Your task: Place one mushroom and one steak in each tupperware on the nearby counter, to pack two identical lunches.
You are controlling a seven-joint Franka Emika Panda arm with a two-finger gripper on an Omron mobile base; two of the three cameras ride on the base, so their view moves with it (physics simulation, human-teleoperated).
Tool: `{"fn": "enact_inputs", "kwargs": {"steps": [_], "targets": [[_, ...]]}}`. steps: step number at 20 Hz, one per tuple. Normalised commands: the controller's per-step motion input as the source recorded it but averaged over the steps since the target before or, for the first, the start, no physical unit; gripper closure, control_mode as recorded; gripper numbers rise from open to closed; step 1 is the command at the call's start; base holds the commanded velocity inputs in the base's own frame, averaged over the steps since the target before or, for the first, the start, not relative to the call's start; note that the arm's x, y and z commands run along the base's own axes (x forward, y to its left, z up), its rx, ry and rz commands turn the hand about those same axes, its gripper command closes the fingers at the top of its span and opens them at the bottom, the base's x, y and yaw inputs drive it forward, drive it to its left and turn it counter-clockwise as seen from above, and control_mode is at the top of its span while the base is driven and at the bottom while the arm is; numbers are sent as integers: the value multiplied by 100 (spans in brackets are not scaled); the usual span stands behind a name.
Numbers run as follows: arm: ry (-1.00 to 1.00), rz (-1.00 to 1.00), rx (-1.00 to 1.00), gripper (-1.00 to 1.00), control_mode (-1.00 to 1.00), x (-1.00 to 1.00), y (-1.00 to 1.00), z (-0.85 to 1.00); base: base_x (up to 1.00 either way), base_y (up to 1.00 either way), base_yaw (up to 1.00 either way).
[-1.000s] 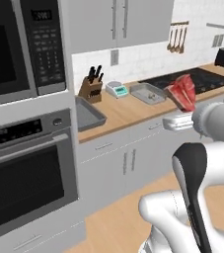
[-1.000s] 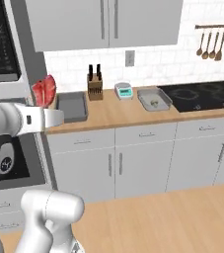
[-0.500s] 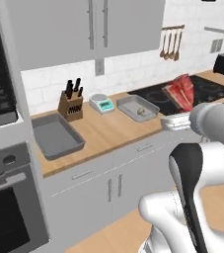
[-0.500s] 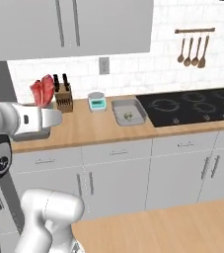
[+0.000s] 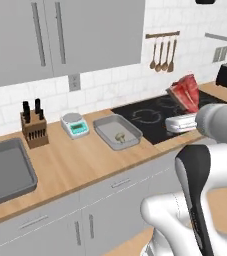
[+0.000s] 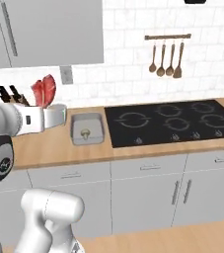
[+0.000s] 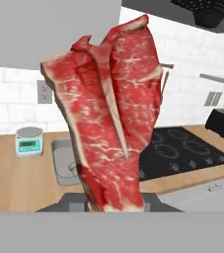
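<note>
Your gripper (image 5: 185, 107) pinches the steak (image 5: 186, 93) upright; the tupperware (image 5: 117, 131) with a mushroom (image 5: 119, 136) lies left of it, near the counter's (image 5: 75, 162) back edge.

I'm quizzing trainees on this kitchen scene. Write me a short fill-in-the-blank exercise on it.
1. The tool is shut on a raw ____.
2. The tupperware beside the black cooktop already holds one ____.
3. The small scale stands between that tupperware and the ____ block.
4. The second tupperware, at the left in the left base view, holds ____ food.

Missing words: steak; mushroom; knife; no
</note>
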Motion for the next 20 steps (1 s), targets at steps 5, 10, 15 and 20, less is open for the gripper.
{"fn": "enact_inputs", "kwargs": {"steps": [5, 10, 15, 20], "targets": [[9, 4, -1, 100, -100, 20, 0, -20, 80, -18, 15], [48, 26, -1, 100, -100, 100, 2, -100, 0, 0, 0], [43, 21, 0, 100, -100, 100, 15, -87, 0, 0, 0], [30, 7, -2, 100, -100, 100, 47, -53, 0, 0, 0]]}}
